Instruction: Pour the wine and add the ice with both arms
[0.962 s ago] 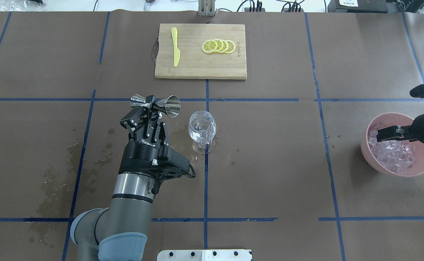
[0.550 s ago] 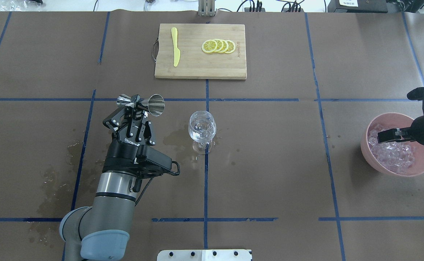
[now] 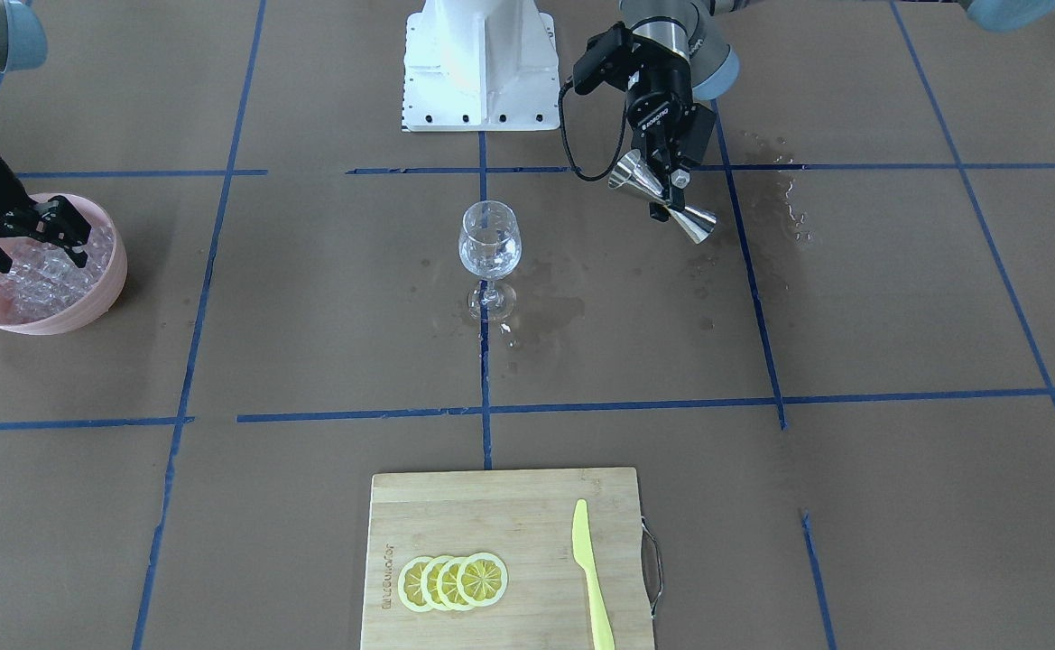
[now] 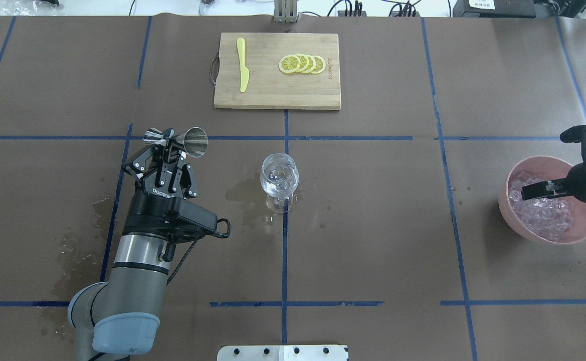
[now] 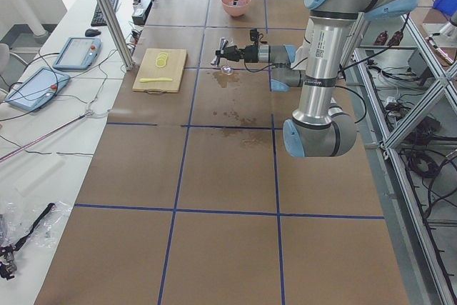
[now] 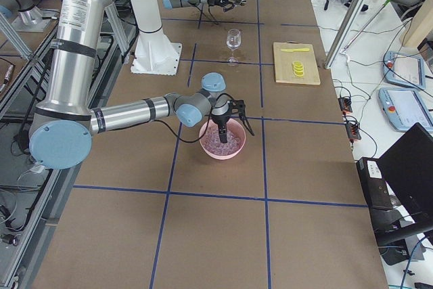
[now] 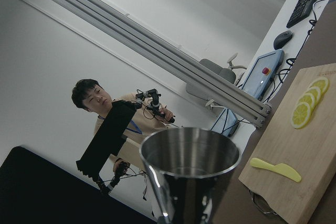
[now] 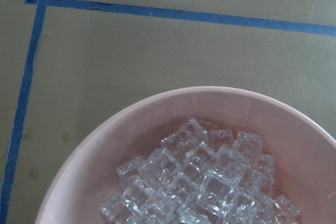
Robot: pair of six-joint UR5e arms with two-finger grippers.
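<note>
Because the ice (image 8: 199, 182) looks slick and light, right gripper (image 4: 527, 190), jaws spread, should pinch flat faces; left gripper (image 4: 171, 145) jaws clench jigger (image 4: 192, 141).

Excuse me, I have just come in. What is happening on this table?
The left gripper holds a steel jigger tipped on its side, apart from the wine glass that stands in the middle of the table. The right gripper is open over the ice in the pink bowl. Wet stains lie beside the glass.
</note>
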